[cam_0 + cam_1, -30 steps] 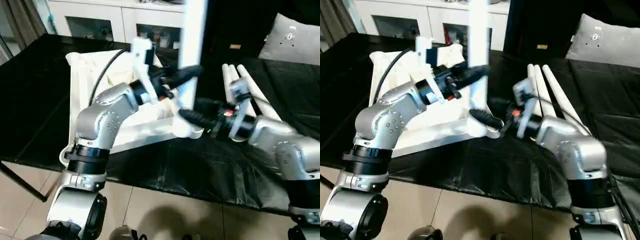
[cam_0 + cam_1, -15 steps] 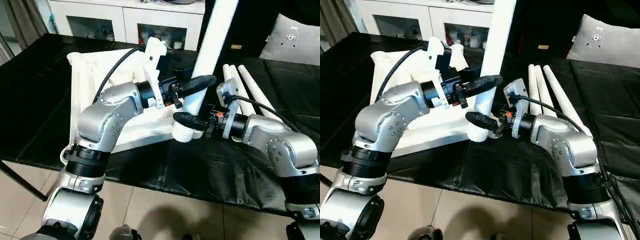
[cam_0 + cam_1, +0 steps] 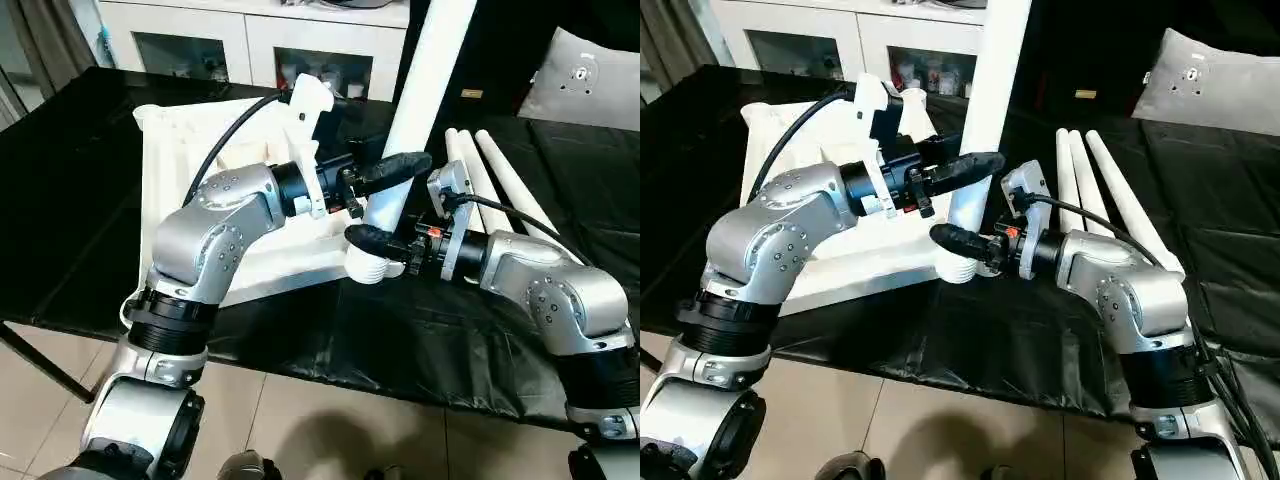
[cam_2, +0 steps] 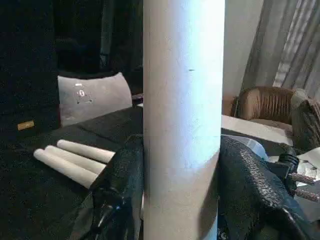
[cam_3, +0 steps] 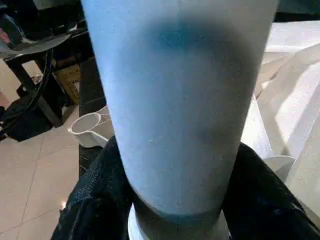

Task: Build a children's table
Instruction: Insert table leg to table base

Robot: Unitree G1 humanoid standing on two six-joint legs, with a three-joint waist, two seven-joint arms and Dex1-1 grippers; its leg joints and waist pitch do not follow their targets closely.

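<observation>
The children's table top (image 3: 170, 160) lies ribbed side up on the black cover. One white leg (image 3: 425, 70) stands over its near right corner, leaning right at the top, its ribbed lower end (image 3: 365, 268) at the corner socket. My left gripper (image 3: 400, 172) is shut on the leg's lower part, with fingers (image 4: 120, 185) pressed on both sides. My right gripper (image 3: 370, 245) is shut on the leg just above its end, with fingers (image 5: 95, 210) on either side of it. Three more legs (image 3: 480, 160) lie side by side to the right.
The black cover's front edge (image 3: 400, 385) runs just below my arms, with tiled floor beyond it. A white cabinet (image 3: 250, 40) stands at the back, a grey cushion (image 3: 590, 80) at the far right. A brown armchair (image 4: 265, 105) is off to one side.
The leg has gone from upright to leaning right at the top. My right gripper has closed in around its lower end. The camera has not shifted.
</observation>
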